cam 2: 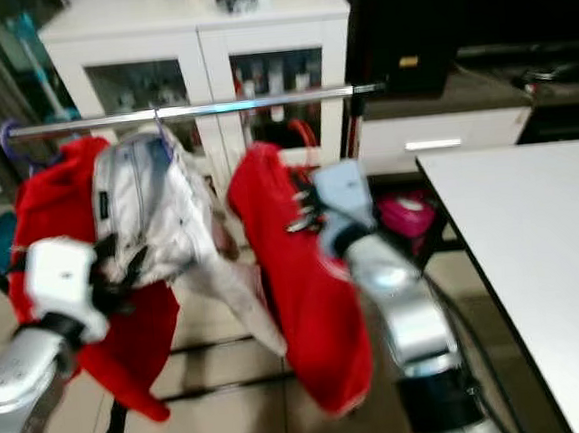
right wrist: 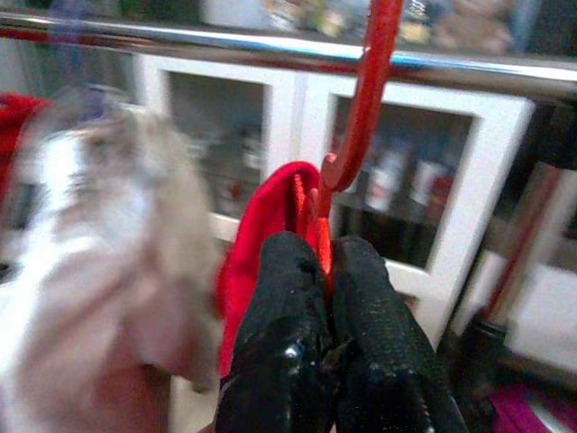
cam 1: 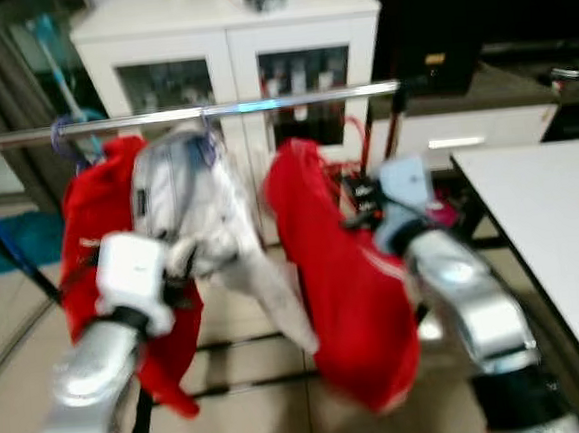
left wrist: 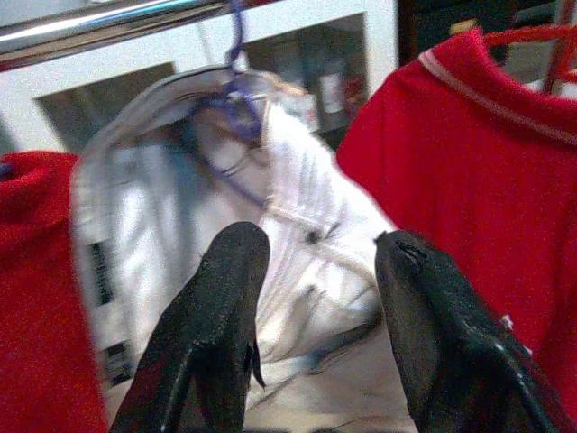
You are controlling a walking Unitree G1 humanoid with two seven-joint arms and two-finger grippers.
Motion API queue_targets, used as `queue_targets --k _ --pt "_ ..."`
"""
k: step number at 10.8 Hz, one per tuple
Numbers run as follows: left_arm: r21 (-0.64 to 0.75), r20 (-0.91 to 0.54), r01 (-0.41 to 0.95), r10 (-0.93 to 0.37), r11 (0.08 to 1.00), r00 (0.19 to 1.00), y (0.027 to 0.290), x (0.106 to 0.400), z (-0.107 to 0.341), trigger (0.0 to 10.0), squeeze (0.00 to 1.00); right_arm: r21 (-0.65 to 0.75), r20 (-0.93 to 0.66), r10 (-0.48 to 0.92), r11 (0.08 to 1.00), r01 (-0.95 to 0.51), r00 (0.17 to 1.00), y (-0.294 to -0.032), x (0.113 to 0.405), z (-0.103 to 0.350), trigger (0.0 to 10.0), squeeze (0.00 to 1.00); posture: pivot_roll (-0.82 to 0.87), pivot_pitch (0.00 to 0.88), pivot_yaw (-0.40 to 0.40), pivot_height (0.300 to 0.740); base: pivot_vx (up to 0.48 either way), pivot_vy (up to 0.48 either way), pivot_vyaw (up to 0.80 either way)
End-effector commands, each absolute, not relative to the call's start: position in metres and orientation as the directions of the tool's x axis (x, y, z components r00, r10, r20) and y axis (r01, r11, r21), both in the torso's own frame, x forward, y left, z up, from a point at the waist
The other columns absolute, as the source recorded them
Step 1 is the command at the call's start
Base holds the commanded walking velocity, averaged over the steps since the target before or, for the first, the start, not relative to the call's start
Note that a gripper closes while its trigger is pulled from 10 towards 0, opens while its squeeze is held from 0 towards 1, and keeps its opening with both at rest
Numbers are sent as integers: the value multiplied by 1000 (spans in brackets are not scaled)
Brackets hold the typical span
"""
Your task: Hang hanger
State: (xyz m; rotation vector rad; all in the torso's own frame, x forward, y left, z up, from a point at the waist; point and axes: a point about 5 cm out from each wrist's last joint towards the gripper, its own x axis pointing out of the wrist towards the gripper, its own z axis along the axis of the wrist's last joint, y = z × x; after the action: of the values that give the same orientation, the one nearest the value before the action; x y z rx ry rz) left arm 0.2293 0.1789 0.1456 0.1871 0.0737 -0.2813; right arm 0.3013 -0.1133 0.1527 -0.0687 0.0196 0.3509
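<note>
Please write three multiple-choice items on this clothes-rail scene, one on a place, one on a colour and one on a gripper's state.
1. Where does the white garment hang?
A. on the chrome rail
B. on the white table
C. on the floor

2. What colour is the plastic hanger in the right gripper?
A. blue
B. red
C. green

3. How is the left gripper?
A. shut on the rail
B. shut on cloth
C. open

Answers: 1 A, its purple hook loops over the rail. 2 B, the wrist view shows a red stem. 3 C, its fingers stand apart before the white garment.
</note>
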Motion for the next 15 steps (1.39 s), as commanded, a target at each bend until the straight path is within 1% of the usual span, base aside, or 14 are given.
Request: queue_targets --k 1,2,3,4,5,6,7,8,9,10,12,15 --pt "167 -62 299 -293 940 954 180 228 154 10000 0 -56 73 387 922 -384 919 -101 305 174 10000 0 -29 0 28 740 0 0 0" --pt "168 -46 357 -355 919 934 176 227 158 10000 0 -28 68 400 917 -399 914 -98 311 174 10000 0 -23 0 28 740 0 0 0" --pt "174 -41 391 -390 904 920 174 226 160 10000 0 -21 63 404 915 -404 913 -96 316 175 10000 0 -17 0 29 740 0 0 0" --pt "176 -41 429 -429 886 902 174 223 163 10000 0 -13 50 395 919 -395 917 -93 327 177 10000 0 -10 0 32 740 0 0 0" --pt "155 -35 496 -497 854 867 174 220 169 10000 0 -19 26 376 927 -376 926 -88 346 180 10000 0 5 0 36 740 0 0 0" --pt "140 -23 544 -546 828 837 172 218 174 10000 0 18 7 370 929 -370 929 -86 357 183 10000 0 15 0 32 740 0 0 0" --pt "134 -37 622 -624 771 781 170 215 178 10000 0 28 -22 349 937 -348 937 -82 373 185 10000 0 24 0 27 740 0 0 0" --pt "145 -45 650 -651 746 757 174 214 183 10000 0 47 -59 311 950 -308 949 -81 388 186 10000 0 31 9 25 740 0 0 0" --pt "151 -57 659 -659 737 750 178 214 185 10000 0 21 -99 295 955 -295 950 -81 396 185 10000 0 34 19 25 740 0 0 0" --pt "151 -69 670 -668 727 741 180 211 187 10000 0 -20 -131 262 964 -267 956 -83 403 188 10000 0 42 55 26 740 0 0 0" --pt "146 -98 689 -683 710 724 184 204 190 10000 0 -57 -196 194 976 -209 961 -87 411 189 10000 0 58 83 11 740 0 0 0" --pt "130 -122 691 -680 711 723 183 196 188 10000 0 -75 -267 172 977 -199 948 -89 410 176 10000 0 75 106 -5 740 0 0 0"
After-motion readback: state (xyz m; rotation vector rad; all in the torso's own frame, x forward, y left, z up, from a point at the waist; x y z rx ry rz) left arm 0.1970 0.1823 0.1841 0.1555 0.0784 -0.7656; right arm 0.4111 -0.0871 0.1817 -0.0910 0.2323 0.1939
